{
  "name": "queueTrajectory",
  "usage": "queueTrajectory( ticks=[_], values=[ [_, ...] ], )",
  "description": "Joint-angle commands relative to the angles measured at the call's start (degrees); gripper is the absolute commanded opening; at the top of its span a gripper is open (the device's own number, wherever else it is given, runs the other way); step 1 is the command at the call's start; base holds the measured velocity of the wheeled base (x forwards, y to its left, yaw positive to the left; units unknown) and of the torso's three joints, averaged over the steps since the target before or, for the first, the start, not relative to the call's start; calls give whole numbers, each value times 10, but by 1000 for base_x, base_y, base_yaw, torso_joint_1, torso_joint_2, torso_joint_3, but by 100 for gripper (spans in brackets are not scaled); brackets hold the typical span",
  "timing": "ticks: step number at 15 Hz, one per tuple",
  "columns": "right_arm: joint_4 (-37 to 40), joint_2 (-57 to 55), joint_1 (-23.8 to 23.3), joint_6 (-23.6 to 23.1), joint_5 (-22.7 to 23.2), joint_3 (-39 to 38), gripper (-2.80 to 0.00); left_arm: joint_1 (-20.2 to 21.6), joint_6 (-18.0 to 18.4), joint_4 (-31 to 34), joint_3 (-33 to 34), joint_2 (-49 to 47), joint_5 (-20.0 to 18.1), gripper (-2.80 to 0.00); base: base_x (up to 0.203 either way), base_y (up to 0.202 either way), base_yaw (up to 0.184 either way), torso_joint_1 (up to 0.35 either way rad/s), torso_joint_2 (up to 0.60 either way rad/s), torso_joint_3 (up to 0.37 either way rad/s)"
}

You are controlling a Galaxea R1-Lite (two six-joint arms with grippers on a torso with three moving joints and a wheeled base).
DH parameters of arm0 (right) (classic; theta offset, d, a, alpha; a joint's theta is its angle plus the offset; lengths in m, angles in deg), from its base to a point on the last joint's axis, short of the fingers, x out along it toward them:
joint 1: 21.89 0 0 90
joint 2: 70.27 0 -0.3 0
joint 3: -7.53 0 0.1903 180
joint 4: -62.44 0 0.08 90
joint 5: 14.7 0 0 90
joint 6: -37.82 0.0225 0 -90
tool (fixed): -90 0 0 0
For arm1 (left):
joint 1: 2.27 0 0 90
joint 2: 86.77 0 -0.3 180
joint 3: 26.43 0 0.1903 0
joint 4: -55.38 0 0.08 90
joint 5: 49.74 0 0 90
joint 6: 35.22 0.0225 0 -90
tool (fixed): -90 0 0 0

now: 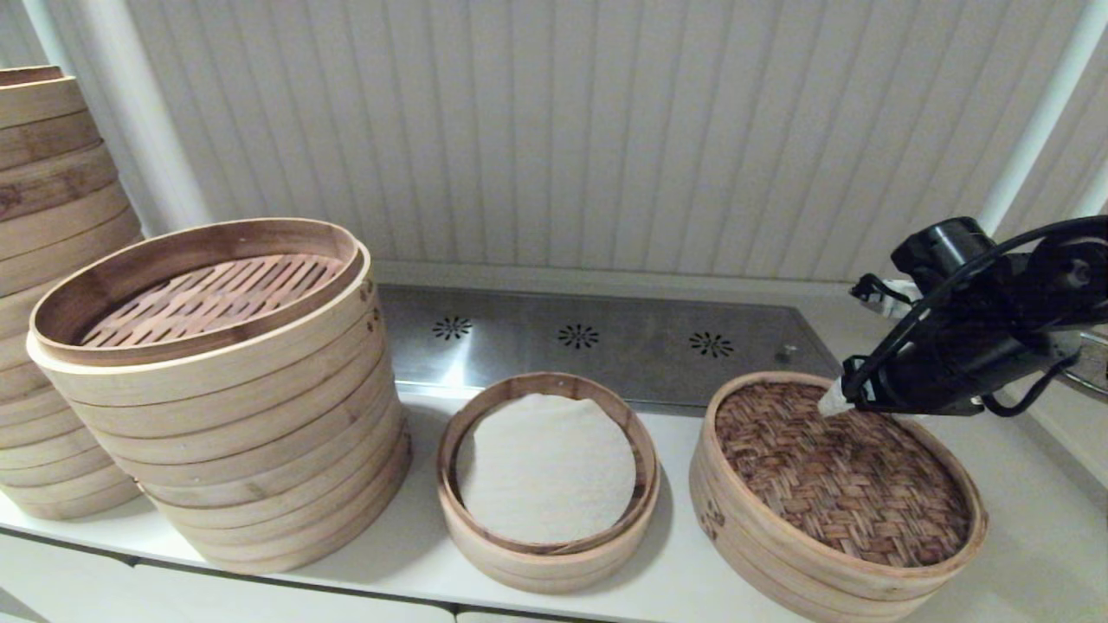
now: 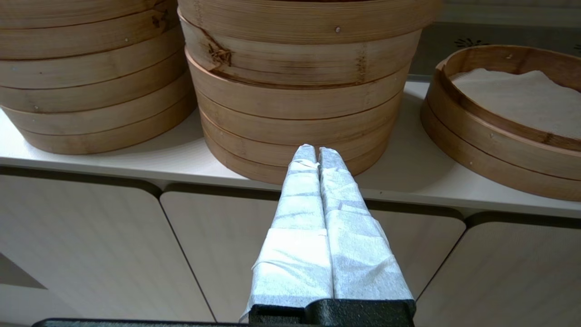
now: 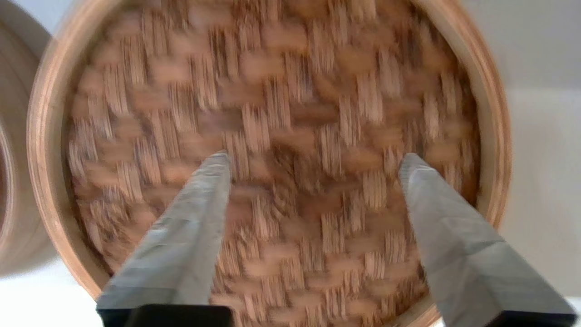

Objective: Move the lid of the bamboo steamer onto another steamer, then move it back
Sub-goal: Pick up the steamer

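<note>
The bamboo steamer lid (image 1: 844, 476) with its brown herringbone top lies on a low steamer at the front right of the counter; it fills the right wrist view (image 3: 281, 118). My right gripper (image 1: 833, 402) (image 3: 315, 159) hovers over the lid's far side, open, its two fingers spread wide with nothing between them. The small steamer with the white cloth liner (image 1: 547, 472) (image 2: 513, 109) stands uncovered in the middle, left of the lid. My left gripper (image 2: 317, 152) is shut and empty, held low in front of the counter's edge.
A tall stack of wide baskets (image 1: 221, 389) (image 2: 299, 91) with a slatted bottom stands at the left, and a still taller stack (image 1: 52, 285) behind it. A steel cooktop panel (image 1: 597, 342) lies at the back. Cabinet doors (image 2: 113, 245) are below the counter.
</note>
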State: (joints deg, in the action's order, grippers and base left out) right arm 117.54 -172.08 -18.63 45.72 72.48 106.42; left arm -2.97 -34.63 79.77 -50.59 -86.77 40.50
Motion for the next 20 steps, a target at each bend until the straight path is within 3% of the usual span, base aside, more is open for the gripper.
queueTrajectory(
  ticks=[1,20],
  values=[
    [0,26,-3,0,0,-26,0,0,0,-1,0,-1,0,-280,0,0,0,0,0,0],
    [-11,-47,0,-10,7,-10,0,0,0,0,0,-1,0,-280,0,0,0,0,0,0]
  ],
)
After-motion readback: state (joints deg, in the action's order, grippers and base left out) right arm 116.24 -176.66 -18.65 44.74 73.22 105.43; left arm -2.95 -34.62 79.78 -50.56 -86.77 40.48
